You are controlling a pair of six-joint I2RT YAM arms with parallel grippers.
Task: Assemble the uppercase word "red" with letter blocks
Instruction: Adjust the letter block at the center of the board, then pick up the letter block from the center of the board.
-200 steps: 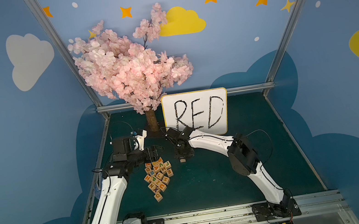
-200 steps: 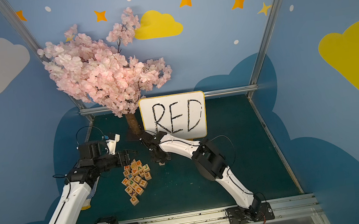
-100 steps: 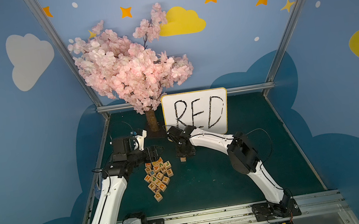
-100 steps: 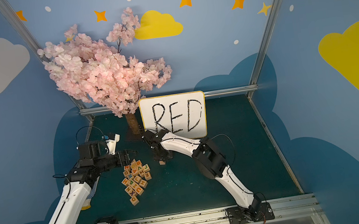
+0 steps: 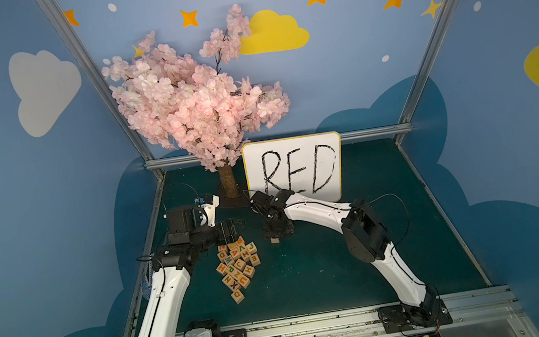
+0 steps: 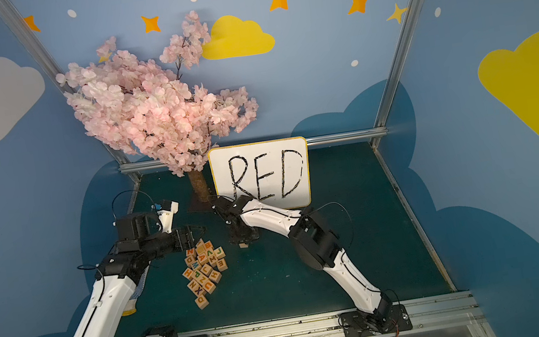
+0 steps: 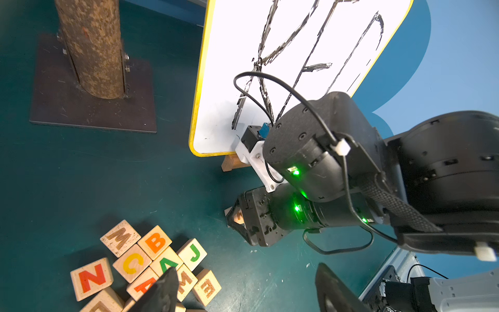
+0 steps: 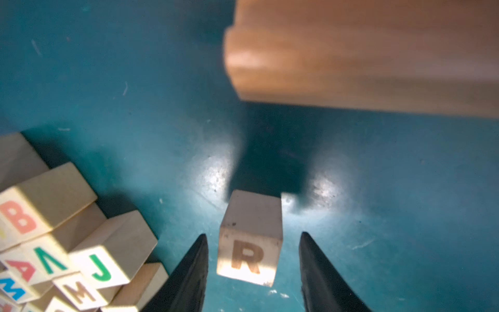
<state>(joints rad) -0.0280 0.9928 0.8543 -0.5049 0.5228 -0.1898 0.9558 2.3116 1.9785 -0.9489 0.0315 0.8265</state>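
Now the left gripper (image 7: 247, 271) is hovering over the far end of the pile of letter blocks (image 5: 237, 266), its fingers (image 7: 164, 289) standing apart with nothing between them. The blocks are lying packed edge to edge on the green table (image 5: 349, 273), with an E block (image 5: 255, 259) sitting at the pile's right edge and a D block (image 5: 237, 295) lying at its near tip. Just right of the pile, across a narrow strip of bare table, the R block (image 8: 249, 256) is resting alone, its letter facing up. The right gripper (image 8: 253, 235) is pointing down over it with its 2 fingers spread, 1 on each side of the cube. A gap is showing on both sides, so nothing is being gripped. Behind it the whiteboard (image 5: 291, 153) is standing near, with the tree trunk (image 5: 228, 182) at its left. Right of the R block the table is lying open as far as the side wall.
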